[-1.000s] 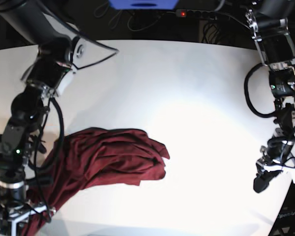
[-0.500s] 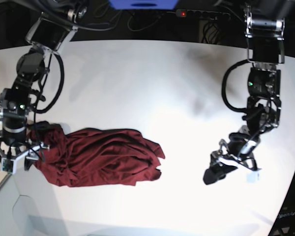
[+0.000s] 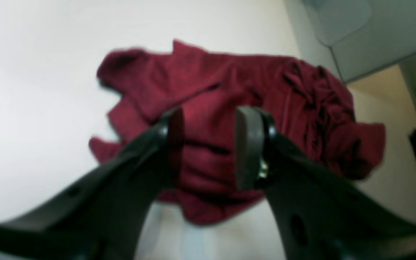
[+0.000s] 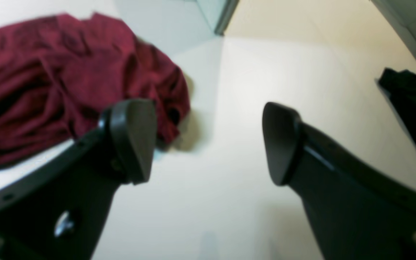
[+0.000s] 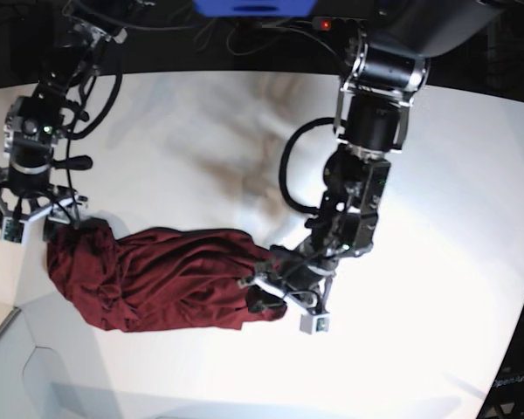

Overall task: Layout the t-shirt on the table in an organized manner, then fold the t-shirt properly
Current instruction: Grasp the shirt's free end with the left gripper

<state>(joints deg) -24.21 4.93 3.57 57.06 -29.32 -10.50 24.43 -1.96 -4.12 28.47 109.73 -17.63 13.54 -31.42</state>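
The dark maroon t-shirt lies crumpled in a long heap on the left part of the white table. My left gripper is low at the heap's right end, jaws partly open. In the left wrist view the t-shirt shows beyond the left gripper, with nothing between the fingers. Whether they touch the cloth I cannot tell. My right gripper stands just above the heap's left end. Seen from the right wrist, the right gripper is wide open and empty, the t-shirt to its upper left.
A power strip with a red light and cables lie past the table's far edge. The table's curved near-left edge drops to a grey surface. A dark object sits at the right of the right wrist view.
Both grippers have opened. The right one let go of the shirt's left end and is lower now. The left arm swung across from the table's right side to the shirt's right end.
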